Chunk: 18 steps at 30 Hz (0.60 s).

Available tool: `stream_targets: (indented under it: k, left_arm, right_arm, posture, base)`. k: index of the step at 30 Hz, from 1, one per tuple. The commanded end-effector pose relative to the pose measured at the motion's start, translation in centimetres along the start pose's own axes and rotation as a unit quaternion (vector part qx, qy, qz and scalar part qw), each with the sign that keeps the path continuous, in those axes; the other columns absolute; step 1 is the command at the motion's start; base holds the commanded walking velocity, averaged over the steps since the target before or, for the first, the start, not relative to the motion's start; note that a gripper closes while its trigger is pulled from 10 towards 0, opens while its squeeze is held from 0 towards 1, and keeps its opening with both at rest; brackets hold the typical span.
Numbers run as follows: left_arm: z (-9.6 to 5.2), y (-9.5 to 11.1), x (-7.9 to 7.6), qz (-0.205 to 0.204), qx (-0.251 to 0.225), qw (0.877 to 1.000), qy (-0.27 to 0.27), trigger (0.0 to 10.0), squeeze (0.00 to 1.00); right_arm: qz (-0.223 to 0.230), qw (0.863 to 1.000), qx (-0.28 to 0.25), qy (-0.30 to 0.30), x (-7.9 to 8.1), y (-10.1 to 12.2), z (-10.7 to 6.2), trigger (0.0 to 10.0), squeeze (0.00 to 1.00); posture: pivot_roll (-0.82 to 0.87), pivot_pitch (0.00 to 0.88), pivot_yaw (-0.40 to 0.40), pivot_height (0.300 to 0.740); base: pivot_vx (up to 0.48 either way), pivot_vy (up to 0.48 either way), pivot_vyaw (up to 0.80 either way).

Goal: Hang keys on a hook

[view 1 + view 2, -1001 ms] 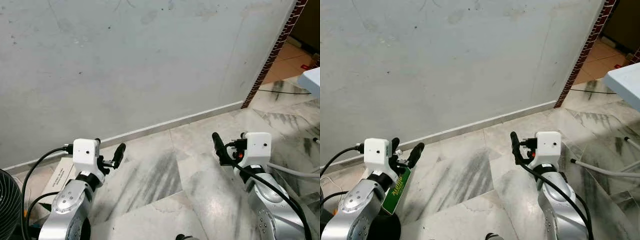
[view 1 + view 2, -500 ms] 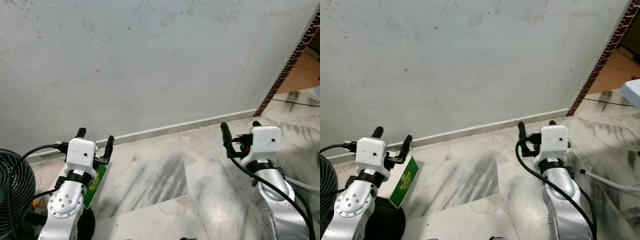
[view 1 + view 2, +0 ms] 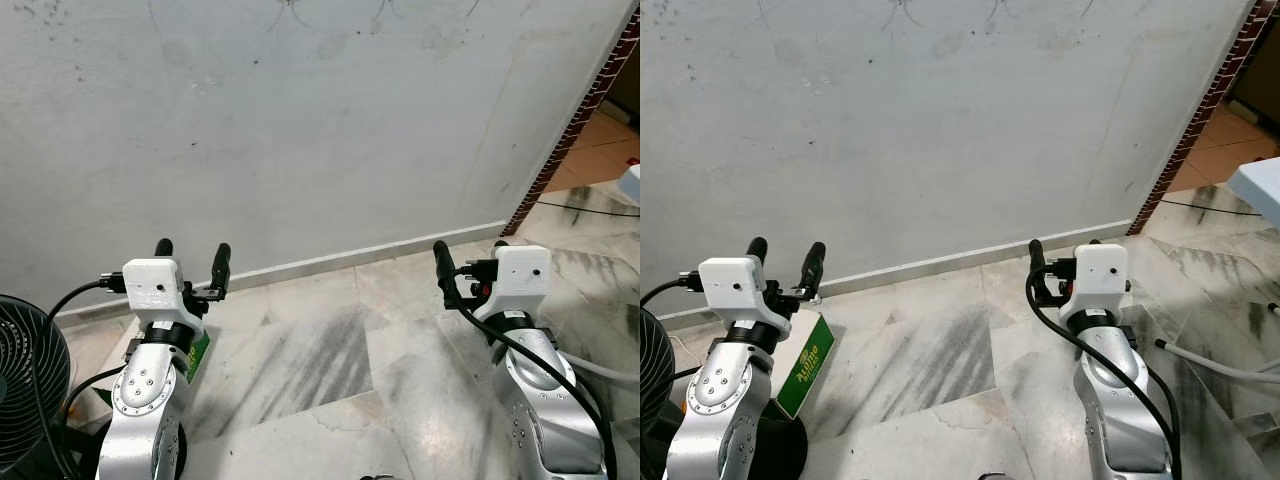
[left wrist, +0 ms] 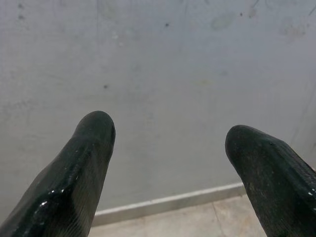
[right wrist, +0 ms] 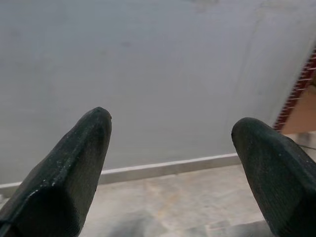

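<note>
Fingers on my left gripper [image 3: 190,262] stand wide apart with nothing between them, poking up at the lower left of the head view; in the left wrist view the two black pads [image 4: 79,173] frame bare wall and a strip of skirting. My right gripper [image 3: 468,262] sits at the lower right of the frame, also spread wide and holding nothing, as its wrist view shows with both fingertips [image 5: 69,173] well apart against the grey wall [image 3: 300,130]. Compared with a second ago, the left fingers have swung from leaning toward the centre to pointing nearly straight up, and the whole picture has shifted, so I read that as the head turning: the brick edge [image 3: 580,110] now lies further into the upper right corner and more wall fills the view. Beneath the left arm I see a green-and-white box [image 3: 805,365] on the marble floor [image 3: 330,380], and a black fan [image 3: 25,385] at the lower left edge, more of it in frame than before. A pale skirting strip [image 3: 380,250] runs along the foot of the wall. I can make out neither keys nor a hook on what I see of this wall.
</note>
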State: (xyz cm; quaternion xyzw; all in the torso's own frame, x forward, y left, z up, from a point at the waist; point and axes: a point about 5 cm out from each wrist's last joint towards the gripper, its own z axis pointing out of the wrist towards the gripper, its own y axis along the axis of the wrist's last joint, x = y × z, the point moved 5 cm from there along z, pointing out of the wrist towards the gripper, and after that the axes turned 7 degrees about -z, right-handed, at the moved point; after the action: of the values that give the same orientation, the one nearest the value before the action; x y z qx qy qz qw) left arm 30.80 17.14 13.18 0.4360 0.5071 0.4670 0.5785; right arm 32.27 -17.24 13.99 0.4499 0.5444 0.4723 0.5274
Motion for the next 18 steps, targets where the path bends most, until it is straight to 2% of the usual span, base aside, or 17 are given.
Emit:
stream_targets:
  k: [1,5,8,9,10,13,14,18]
  left_arm:
    - [-0.2,-0.5,0.4,0.002,0.012,1.000,0.003,10.0,0.00]
    - [-0.5,-1.0,0.1,-0.027,0.029,0.999,-0.012,10.0,0.00]
    - [-0.7,-2.0,0.1,-0.005,0.061,0.998,-0.015,10.0,0.00]
    - [-0.7,-2.1,0.1,-0.013,0.063,0.998,-0.019,10.0,0.00]
    - [-0.7,-2.1,0.1,-0.012,0.064,0.998,-0.020,10.0,0.00]
    - [-0.7,-2.4,0.2,-0.005,0.075,0.997,-0.020,10.0,0.00]
    - [-0.7,-2.7,-0.1,-0.026,0.087,0.995,-0.030,10.0,0.00]
    - [-0.7,-2.9,-0.3,0.009,0.099,0.994,-0.035,10.0,0.00]
  right_arm:
    - [0.026,0.999,0.013,0.013,0.5,-0.6,-0.1,10.0,0.00]
    - [0.026,0.999,0.028,0.013,0.0,-1.3,-0.5,10.0,0.00]
    - [-0.018,0.998,0.058,-0.018,-0.9,-2.4,-0.8,10.0,0.00]
    - [-0.010,0.997,0.077,0.003,-0.5,-3.1,-1.0,10.0,0.00]
    - [-0.008,0.997,0.073,0.019,-0.2,-3.0,-1.2,10.0,0.00]
    - [-0.007,0.997,0.073,0.027,-0.2,-2.9,-1.5,10.0,0.00]
    - [-0.012,0.996,0.085,0.021,-0.5,-3.2,-1.6,10.0,0.00]
    - [-0.003,0.996,0.093,0.014,-1.0,-3.3,-1.5,10.0,0.00]
  posture:
    - [-0.04,0.105,0.019,0.740]
    - [-0.04,0.106,0.021,0.740]
    - [-0.04,0.106,0.023,0.740]
    - [-0.04,0.107,0.023,0.740]
    - [-0.04,0.107,0.023,0.740]
    - [-0.04,0.110,0.024,0.740]
    - [-0.04,0.113,0.024,0.740]
    - [-0.04,0.113,0.024,0.740]
  base:
    - [0.000,0.000,0.00]
    - [0.000,0.000,0.00]
    - [0.000,0.000,0.00]
    - [0.000,0.000,0.00]
    - [0.000,0.000,0.00]
    - [0.000,0.000,0.00]
    - [0.000,0.000,-0.71]
    - [0.000,0.000,-0.72]
